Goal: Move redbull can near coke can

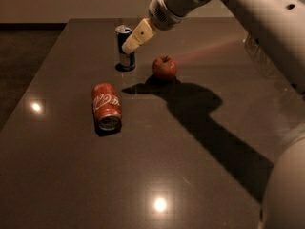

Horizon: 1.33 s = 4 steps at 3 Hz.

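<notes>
The redbull can (124, 51) stands upright at the far left-centre of the dark table, slim, blue and silver with a silver top. The coke can (106, 106) lies on its side nearer the camera, red with white script, its silver end facing me. My gripper (129, 43) reaches in from the upper right, its cream fingertips just in front of the upper right side of the redbull can, partly covering it. It holds nothing that I can see.
A red apple (165, 67) sits just right of the redbull can, under the arm. The arm's shadow falls across the table (71, 185) to the right. The table's left edge runs well to the left of both cans. Light spots glare on the near surface.
</notes>
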Each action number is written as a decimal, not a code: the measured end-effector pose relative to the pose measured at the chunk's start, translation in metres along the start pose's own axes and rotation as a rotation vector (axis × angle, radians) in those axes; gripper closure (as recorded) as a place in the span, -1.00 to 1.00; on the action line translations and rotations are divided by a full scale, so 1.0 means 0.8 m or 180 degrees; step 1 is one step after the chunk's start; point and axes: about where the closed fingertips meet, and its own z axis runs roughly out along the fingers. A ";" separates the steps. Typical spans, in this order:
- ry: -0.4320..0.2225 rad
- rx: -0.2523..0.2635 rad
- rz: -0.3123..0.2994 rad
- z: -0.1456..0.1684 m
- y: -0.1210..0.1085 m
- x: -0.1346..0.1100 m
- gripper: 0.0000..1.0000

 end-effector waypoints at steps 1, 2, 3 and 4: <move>-0.0164 -0.0035 0.0021 0.031 0.007 -0.027 -1.00; -0.0229 -0.0081 0.0003 0.058 0.008 -0.042 -1.00; -0.0237 -0.0105 -0.0001 0.073 0.003 -0.048 -0.66; -0.0274 -0.0158 -0.0004 0.078 0.000 -0.051 -0.19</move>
